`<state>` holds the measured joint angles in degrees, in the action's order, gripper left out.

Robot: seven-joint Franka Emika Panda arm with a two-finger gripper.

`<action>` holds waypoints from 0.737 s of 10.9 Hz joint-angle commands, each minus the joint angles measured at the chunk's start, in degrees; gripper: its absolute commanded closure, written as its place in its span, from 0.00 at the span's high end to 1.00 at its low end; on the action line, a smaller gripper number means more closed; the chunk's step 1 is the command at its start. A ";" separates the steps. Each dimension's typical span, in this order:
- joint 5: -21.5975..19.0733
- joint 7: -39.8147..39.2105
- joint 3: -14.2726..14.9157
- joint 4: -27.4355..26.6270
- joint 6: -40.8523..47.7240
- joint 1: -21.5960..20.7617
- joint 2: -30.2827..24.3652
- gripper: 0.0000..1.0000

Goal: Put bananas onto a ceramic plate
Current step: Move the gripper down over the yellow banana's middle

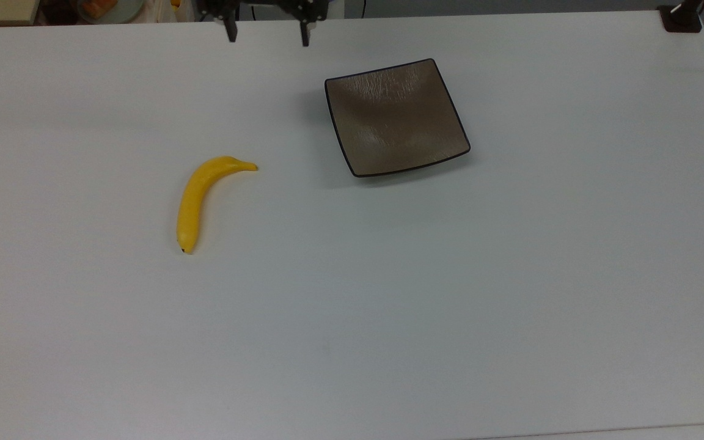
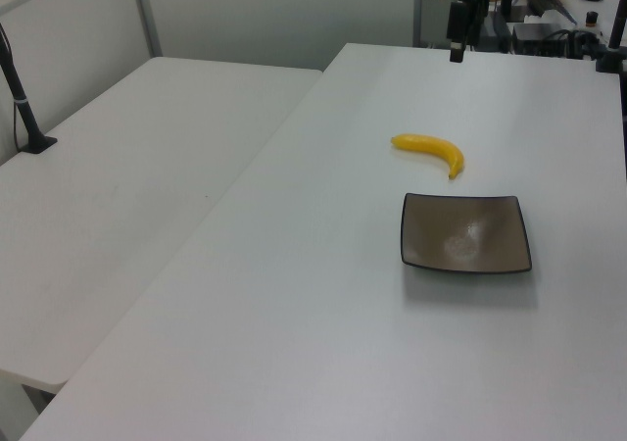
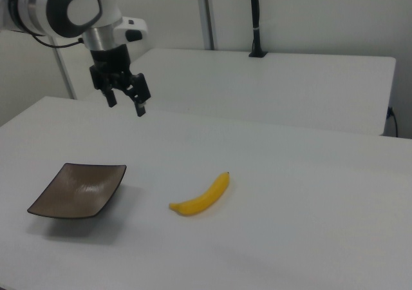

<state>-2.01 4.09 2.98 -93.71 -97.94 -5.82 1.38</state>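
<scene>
Presently, notes by item:

Step in hand: approach, by my reading. Nothing is grasped yet and the banana is untouched.

Gripper (image 1: pixel 265 33): hangs above the far edge of the table, at the top of the top view, between banana and plate in the left-right sense. In the right view (image 3: pixel 125 100) it points downward, well above the surface, fingers parted and holding nothing.

Arm (image 3: pixel 61 6): white, reaching in from the right view's upper left.

Banana (image 1: pixel 196 198): lies flat on the bare table, well apart from the gripper. In the top view the stem end points toward the top view's right and the dark tip sits at its lower end. In the left view (image 2: pixel 431 150) it lies beyond the plate; in the right view (image 3: pixel 203 196) it lies to the right view's right of the plate.

Plate (image 1: pixel 396 117): square, brown, dark-rimmed, nothing in it, sitting flat. Near the banana but not touching; a gap of bare table between them. Seen also in the left view (image 2: pixel 465 232) and the right view (image 3: pixel 78 190).

Table (image 1: pixel 388 293): white, plain.

Next move, judged: carry the gripper over the thick middle of the banana, turn the fingers to straddle its narrow width, descend, close, lift, then cross toward the plate.

Risk, judged: smooth curved skin may roll or slip if pinched off-centre or near the tapering stem.

Progress: early; whole pick and place remains.
</scene>
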 commanded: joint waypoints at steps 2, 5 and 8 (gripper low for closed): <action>-0.01 0.83 -0.17 4.58 -3.03 5.19 6.34 1.00; 0.17 1.09 -0.17 4.32 -9.27 7.65 9.86 1.00; 0.43 0.56 -0.17 3.80 -11.73 9.77 13.81 1.00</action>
<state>-2.02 4.15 3.10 -90.75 -107.46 2.79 12.08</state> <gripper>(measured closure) 0.000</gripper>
